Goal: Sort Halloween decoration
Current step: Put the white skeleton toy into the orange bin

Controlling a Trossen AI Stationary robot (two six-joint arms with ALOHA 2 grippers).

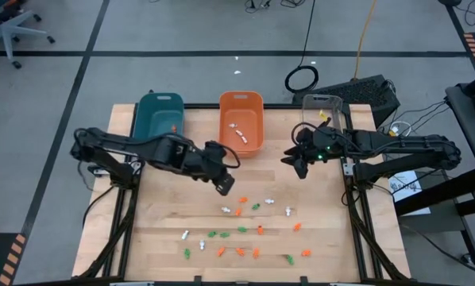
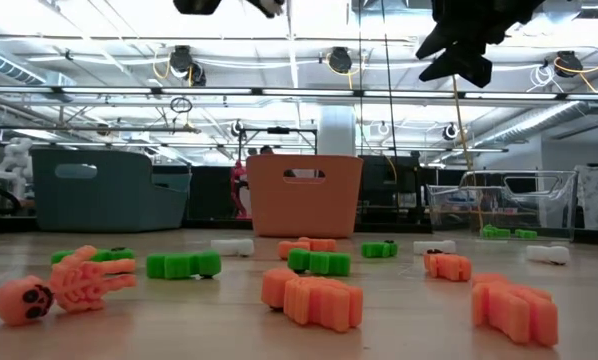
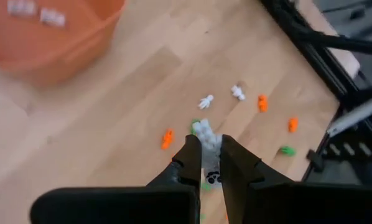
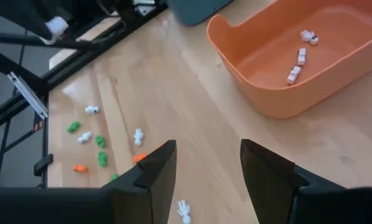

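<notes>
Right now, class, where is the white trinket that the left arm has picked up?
The white trinket sits pinched in the left tool, raised above the table. In the high view that tool is left of centre, just below the orange bin.

Your wooden tabletop (image 1: 158, 230) carries three bins along its far edge: a teal bin (image 1: 160, 117), an orange bin (image 1: 241, 121) and a clear bin (image 1: 320, 107). Scattered across the near half lie the tiny Halloween trinkets (image 1: 245, 230) in orange, white and green.
</notes>
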